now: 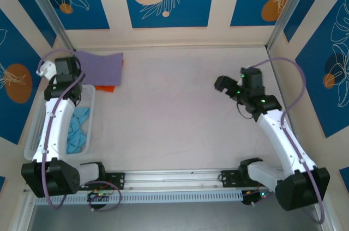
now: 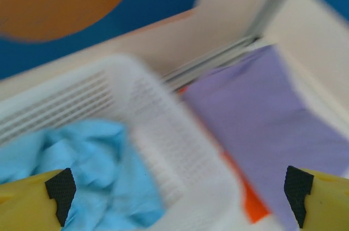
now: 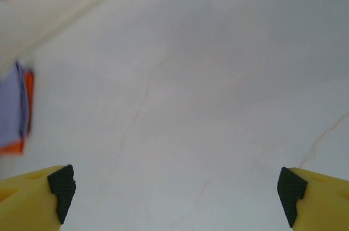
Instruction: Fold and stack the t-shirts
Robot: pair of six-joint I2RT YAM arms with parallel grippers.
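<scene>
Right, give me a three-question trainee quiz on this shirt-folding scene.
1. True or false: the sky-blue t-shirt lies inside the white basket.
2. The lavender t-shirt lies on top of: A) an orange item; B) the basket; C) a cardboard box.
3. Fill in: the left gripper and the right gripper are both ____, holding nothing.
Key: 1 true; 2 A; 3 open.

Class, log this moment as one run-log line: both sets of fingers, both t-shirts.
left fingers open, over basket | right fingers open, over table | blue t-shirt crumpled in basket | lavender t-shirt folded, far-left
</scene>
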